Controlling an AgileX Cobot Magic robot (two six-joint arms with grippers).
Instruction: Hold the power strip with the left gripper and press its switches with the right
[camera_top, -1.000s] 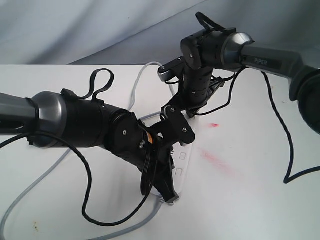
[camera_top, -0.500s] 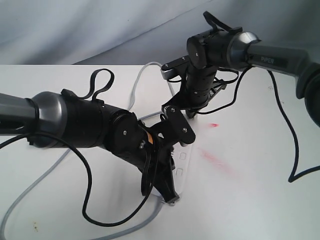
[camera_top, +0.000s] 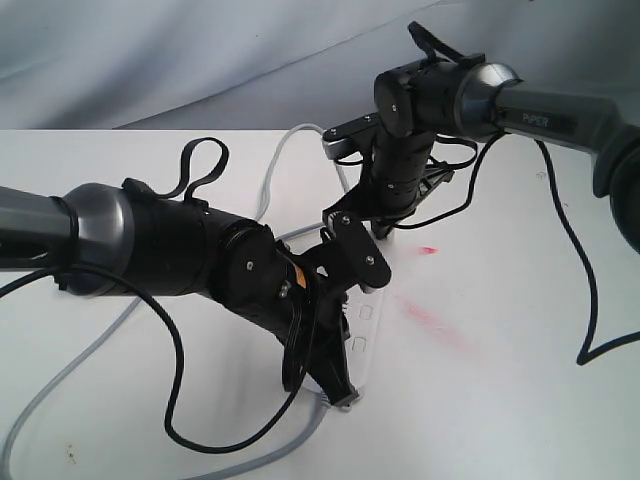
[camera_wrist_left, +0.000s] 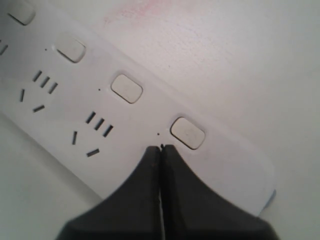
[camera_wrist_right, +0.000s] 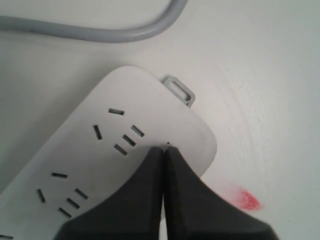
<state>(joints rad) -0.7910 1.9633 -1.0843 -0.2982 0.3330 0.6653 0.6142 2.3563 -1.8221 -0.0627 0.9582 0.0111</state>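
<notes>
- the exterior view shows the power strip (camera_top: 368, 325) lying flat on the white table (camera_top: 500, 400) between the two arms. they cover most of it, and only a short stretch with two switches (camera_top: 366, 312) shows.
- only that view takes in both arms. the left gripper (camera_top: 340, 392) points down at the end of the strip nearer the camera, and the right gripper (camera_top: 383, 232) points down at the farther end. a red smear (camera_top: 430, 318) marks the table just beside the strip.
- the left wrist view shows the strip's face, which the arms hide from outside. four switches sit in a row along one long edge, white rounded rectangles with thin grey outlines. each sits beside a cluster of dark socket slots (camera_wrist_left: 99, 124).
- in that view the left gripper's fingers are pressed together with no gap. their tips are over the strip's face just beside the end switch, not around its sides. whether they touch the plastic cannot be told.
- the right wrist view shows the other end of the strip: a rounded white corner with a small grey tab (camera_wrist_right: 179, 91) sticking out. the grey cord (camera_wrist_right: 100, 32) curves across the table nearby.
- there the right gripper's fingers are also closed tight. their tips are over the strip's face close to that rounded end, and they hide whatever lies under them.
</notes>
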